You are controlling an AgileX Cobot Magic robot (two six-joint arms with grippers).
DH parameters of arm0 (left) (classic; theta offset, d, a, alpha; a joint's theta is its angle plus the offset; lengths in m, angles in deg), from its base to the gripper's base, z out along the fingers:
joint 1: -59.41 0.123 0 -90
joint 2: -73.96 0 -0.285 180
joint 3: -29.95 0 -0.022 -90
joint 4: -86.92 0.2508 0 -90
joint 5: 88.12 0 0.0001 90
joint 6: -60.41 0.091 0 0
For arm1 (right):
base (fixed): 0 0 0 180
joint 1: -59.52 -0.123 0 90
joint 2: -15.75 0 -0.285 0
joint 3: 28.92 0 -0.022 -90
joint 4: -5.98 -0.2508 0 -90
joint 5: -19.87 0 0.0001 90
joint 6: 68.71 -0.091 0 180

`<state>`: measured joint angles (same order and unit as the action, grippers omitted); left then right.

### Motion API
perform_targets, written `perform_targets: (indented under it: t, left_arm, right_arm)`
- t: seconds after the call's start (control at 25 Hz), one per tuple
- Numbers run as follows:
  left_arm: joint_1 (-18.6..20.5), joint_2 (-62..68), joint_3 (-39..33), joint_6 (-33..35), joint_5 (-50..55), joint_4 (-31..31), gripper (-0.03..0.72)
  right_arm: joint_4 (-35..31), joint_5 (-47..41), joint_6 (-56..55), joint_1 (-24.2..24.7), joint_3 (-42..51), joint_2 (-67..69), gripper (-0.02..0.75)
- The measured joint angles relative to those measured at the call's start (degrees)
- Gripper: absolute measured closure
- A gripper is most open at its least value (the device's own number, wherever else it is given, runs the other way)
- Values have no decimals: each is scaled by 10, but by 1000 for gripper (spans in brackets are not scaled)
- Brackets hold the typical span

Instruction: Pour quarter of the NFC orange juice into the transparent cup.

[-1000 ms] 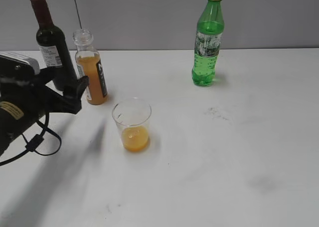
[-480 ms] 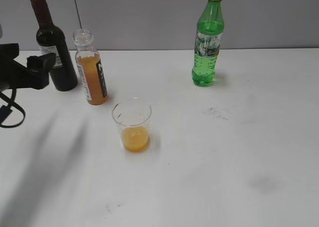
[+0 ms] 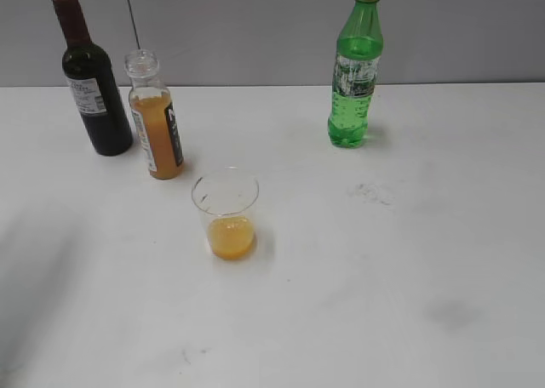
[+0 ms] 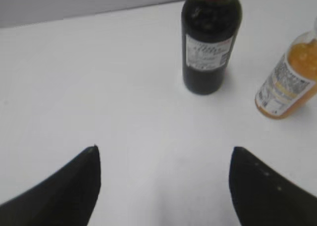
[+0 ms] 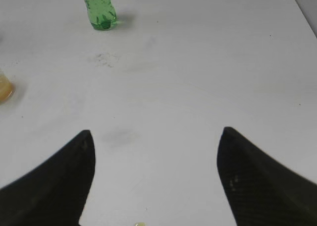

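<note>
wine bottle (image 3: 94, 82) far left, NFC orange juice (image 3: 156, 124) just right of it, uncapped, upright on the tabletop, transparent cup (image 3: 226, 213) lower center with juice in it. Light, slick plastic, I'd grab mid-label. Left fingers (image 4: 163, 186) spread, empty, bottle well off upper right; right fingers (image 5: 153, 179) spread too

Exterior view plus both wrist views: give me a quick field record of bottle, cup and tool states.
juice bottle: NFC orange juice upright, uncapped, partly full, beside wine bottle
cup: transparent cup upright, juice in the bottom, apart from the bottles
green bottle: capped, far right, upright
left tool: open, empty, facing wine bottle
right tool: open, empty, over bare table
arms in exterior view: none
</note>
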<state>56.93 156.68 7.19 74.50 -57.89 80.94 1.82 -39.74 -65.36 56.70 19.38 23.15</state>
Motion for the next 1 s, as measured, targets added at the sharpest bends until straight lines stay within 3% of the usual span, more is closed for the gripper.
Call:
perform_targets:
  t: [0.2, 0.36, 0.56, 0.72, 1.0]
  left_arm:
    - [19, 0, 93, 0, 195, 4, 85]
    - [19, 0, 117, -2, 287, 4, 92]
    - [19, 0, 118, -9, 381, 4, 94]
    - [19, -13, 110, -25, 392, -3, 95]
    - [19, -129, 13, -32, 393, -17, 95]
  right_arm:
    - [0, 0, 0, 0, 0, 0, 148]
    - [0, 0, 0, 0, 0, 0, 148]
    - [0, 0, 0, 0, 0, 0, 148]
    - [0, 0, 0, 0, 0, 0, 148]
    - [0, 0, 0, 0, 0, 0, 148]
